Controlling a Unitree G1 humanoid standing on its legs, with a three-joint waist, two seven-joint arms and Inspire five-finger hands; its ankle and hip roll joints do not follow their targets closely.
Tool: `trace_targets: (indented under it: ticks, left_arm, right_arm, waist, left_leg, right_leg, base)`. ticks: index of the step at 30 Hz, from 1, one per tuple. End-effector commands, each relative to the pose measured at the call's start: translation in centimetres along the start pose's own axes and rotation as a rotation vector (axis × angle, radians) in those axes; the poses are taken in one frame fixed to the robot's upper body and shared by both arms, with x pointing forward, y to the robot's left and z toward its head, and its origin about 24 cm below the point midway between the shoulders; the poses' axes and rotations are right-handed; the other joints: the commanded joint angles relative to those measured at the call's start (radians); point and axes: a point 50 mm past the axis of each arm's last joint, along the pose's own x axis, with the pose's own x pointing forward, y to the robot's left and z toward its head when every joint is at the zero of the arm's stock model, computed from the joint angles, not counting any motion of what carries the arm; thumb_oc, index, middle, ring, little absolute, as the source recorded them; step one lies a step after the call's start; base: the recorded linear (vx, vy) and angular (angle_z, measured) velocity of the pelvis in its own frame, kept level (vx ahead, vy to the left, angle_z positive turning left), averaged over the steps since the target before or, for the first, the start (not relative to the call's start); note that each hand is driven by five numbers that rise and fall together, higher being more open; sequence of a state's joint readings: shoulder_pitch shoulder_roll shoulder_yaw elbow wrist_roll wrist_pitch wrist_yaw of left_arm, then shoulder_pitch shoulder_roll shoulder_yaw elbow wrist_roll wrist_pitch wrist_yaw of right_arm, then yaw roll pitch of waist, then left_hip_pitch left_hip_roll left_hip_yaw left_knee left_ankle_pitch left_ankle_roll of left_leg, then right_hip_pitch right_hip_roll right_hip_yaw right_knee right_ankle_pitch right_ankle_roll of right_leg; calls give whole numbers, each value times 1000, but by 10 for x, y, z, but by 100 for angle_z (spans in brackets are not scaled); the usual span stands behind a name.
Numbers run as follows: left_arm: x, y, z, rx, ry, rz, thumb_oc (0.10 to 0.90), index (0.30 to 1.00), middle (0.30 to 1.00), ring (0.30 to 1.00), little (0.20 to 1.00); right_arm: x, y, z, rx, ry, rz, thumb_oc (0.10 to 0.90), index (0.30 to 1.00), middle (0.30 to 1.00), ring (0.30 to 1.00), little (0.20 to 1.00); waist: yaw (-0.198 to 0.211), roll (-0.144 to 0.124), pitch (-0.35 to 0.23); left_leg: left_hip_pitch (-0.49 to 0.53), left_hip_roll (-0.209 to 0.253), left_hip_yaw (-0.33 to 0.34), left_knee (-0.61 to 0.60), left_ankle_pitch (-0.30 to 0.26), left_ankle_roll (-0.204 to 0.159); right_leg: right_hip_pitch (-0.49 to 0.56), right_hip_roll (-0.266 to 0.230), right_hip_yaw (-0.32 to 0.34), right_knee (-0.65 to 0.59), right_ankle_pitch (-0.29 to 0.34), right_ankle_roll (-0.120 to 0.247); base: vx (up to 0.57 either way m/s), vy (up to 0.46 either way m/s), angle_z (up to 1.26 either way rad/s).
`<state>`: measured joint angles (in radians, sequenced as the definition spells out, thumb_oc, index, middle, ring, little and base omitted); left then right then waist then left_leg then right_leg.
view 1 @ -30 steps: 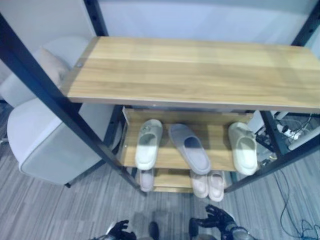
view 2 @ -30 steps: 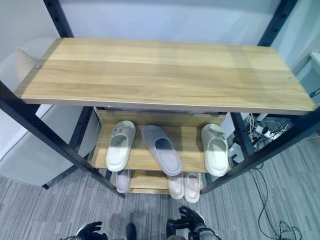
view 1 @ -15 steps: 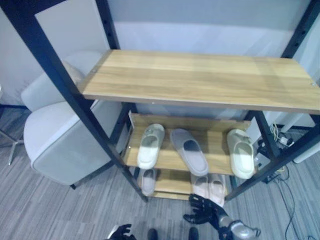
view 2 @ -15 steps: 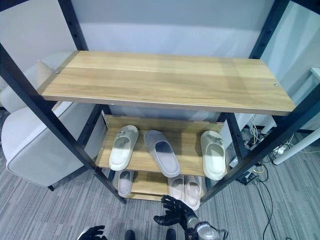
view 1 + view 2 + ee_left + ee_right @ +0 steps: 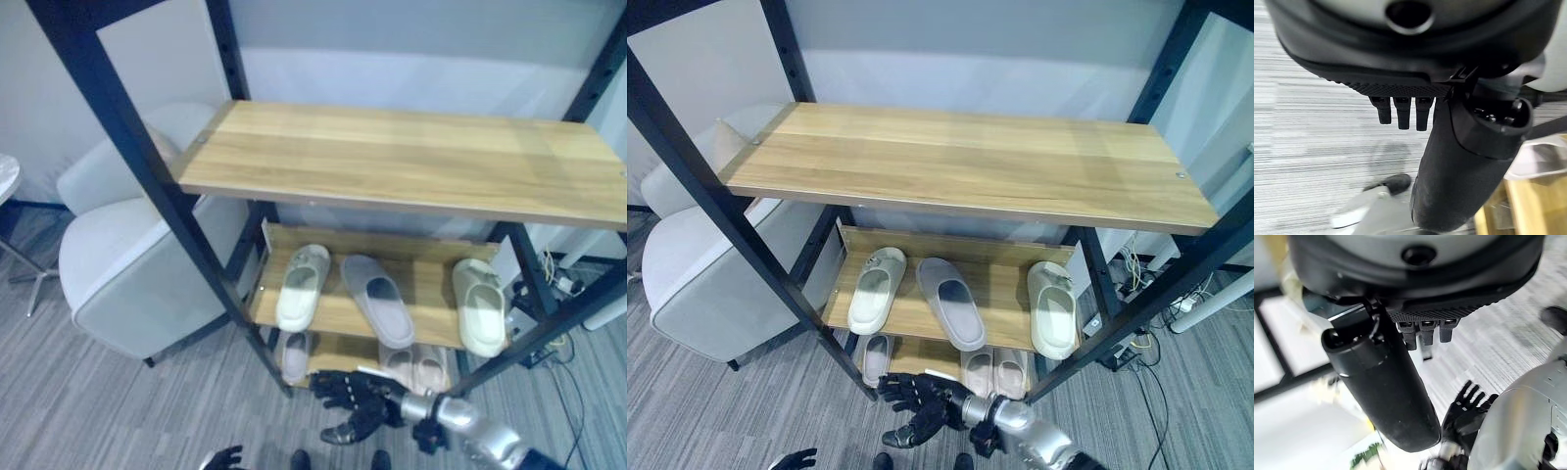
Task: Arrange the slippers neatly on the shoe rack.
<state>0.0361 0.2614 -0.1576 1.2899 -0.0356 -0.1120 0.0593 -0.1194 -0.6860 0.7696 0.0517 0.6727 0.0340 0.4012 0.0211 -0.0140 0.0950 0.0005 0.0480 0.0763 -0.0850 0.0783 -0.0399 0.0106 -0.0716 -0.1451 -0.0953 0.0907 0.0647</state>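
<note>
1. My right hand (image 5: 921,403), fingers spread and holding nothing, reaches low toward the shoe rack (image 5: 960,166).
2. My left hand (image 5: 795,458), idle, hangs near the floor, fingers relaxed, empty.
3. Middle shelf: grey slipper (image 5: 951,303) lies askew between two cream slippers (image 5: 872,290).
4. Next, I judge, straighten it.

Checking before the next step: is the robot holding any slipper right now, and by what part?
Nothing is held. The right hand hangs open in front of the rack's lowest shelf; the left hand is low near the floor, also empty.
</note>
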Motion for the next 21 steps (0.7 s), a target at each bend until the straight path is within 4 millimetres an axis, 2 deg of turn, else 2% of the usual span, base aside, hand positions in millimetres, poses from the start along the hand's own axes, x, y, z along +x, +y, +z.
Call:
trace_targets:
  ticks: [1, 3, 4, 7, 8, 10, 12, 13, 14, 16, 18, 19, 21]
  left_arm:
    - [4, 7, 15, 9, -21, 6, 800, 900, 900, 900, 900]
    - [3, 4, 8, 9, 0, -1, 800, 900, 900, 900, 900]
    - [2, 2, 2, -2, 20, -9, 800, 900, 900, 900, 900]
    - [1, -2, -4, -25, 34, -14, 800, 900, 900, 900, 900]
    - [1, -2, -4, -24, 34, -14, 800, 900, 900, 900, 900]
    - [1, -6, -3, -15, 31, -21, 800, 900, 900, 900, 900]
    - [1, -7, -2, 1, 30, -19, 800, 900, 900, 900, 900]
    - [0, -8, -2, 31, 22, -21, 800, 900, 900, 900, 900]
    - [0, -8, -2, 31, 23, -20, 800, 900, 900, 900, 900]
    - [1, -6, 0, 68, 7, -4, 800, 900, 900, 900, 900]
    - [1, -3, 3, 78, -7, 9, 800, 900, 900, 900, 900]
    - [1, -3, 3, 78, -7, 9, 800, 900, 900, 900, 900]
    - [2, 0, 7, 96, -21, 26, 800, 900, 900, 900, 900]
  right_arm:
    - [-6, -1, 76, -158, -304, 56, 800, 900, 900, 900, 900]
    - [-21, -4, 93, -231, -365, 20, 800, 900, 900, 900, 900]
    - [-36, -6, 114, -356, -447, -48, 800, 900, 900, 900, 900]
    - [-57, -12, 139, -641, -525, -251, 800, 900, 900, 900, 900]
    - [-57, -12, 139, -641, -525, -251, 800, 900, 900, 900, 900]
    - [-66, -22, 149, -773, -593, -471, 800, 900, 900, 900, 900]
    - [-67, -25, 151, -813, -602, -537, 800, 900, 900, 900, 900]
    - [-70, -30, 154, -908, -613, -653, 800, 900, 900, 900, 900]
    - [-69, -30, 154, -909, -613, -655, 800, 900, 900, 900, 900]
    - [-66, -46, 148, -960, -561, -804, 800, 900, 900, 900, 900]
    - [-64, -56, 148, -982, -532, -872, 800, 900, 900, 900, 900]
    - [-63, -56, 148, -982, -533, -872, 800, 900, 900, 900, 900]
    - [-63, -68, 151, -952, -536, -949, 800, 900, 900, 900, 900]
  waist:
    - [-1, -11, 31]
    - [-6, -12, 26]
    - [-13, -12, 22]
    - [-23, -9, 19]
    - [-22, -9, 19]
    - [-25, -6, 18]
    - [-22, -5, 19]
    - [-19, -3, 18]
    - [-19, -4, 18]
    - [-8, -3, 18]
    - [1, -2, 18]
    - [0, -2, 18]
    - [15, -5, 25]
  left_leg:
    - [7, -12, -3, -2, -64, -21]
    - [9, -11, 0, -2, -66, -21]
    - [10, -11, 2, -2, -68, -21]
    - [10, -11, 6, -2, -70, -17]
    - [10, -11, 6, -2, -70, -17]
    - [9, -13, 8, -2, -72, -13]
    - [9, -13, 8, -2, -72, -11]
    - [7, -15, 5, -2, -74, -8]
    - [7, -15, 5, -2, -74, -8]
    - [6, -17, -2, -2, -76, -5]
    - [4, -18, -7, -2, -76, -3]
    - [4, -18, -7, -2, -76, -3]
    - [-9, -24, -22, -2, -74, -2]
  right_leg:
    - [95, 1, 16, 8, -157, 49]
    - [95, 1, 14, 8, -158, 50]
    - [96, 1, 14, 8, -158, 52]
    - [95, 0, 13, 8, -157, 53]
    - [95, 0, 13, 8, -157, 53]
    - [95, 0, 11, 8, -156, 51]
    - [95, 0, 9, 8, -157, 50]
    - [95, 0, 7, 8, -158, 49]
    - [95, 0, 7, 8, -158, 49]
    - [96, 1, 4, 8, -161, 47]
    - [97, 2, -1, 8, -163, 47]
    - [97, 2, -1, 8, -163, 47]
    - [90, 2, -10, 8, -165, 46]
  base:
    - [0, 0, 0]
    - [55, -9, -1]
    - [73, -17, -1]
    - [40, -7, 1]
    - [26, 1, -9]
    - [41, 2, -4]
    - [33, 0, -1]
    - [0, 0, 0]
    - [31, -1, 1]
    - [38, 0, 4]
    - [34, 1, 4]
    - [42, 9, 7]
    - [47, 15, 8]
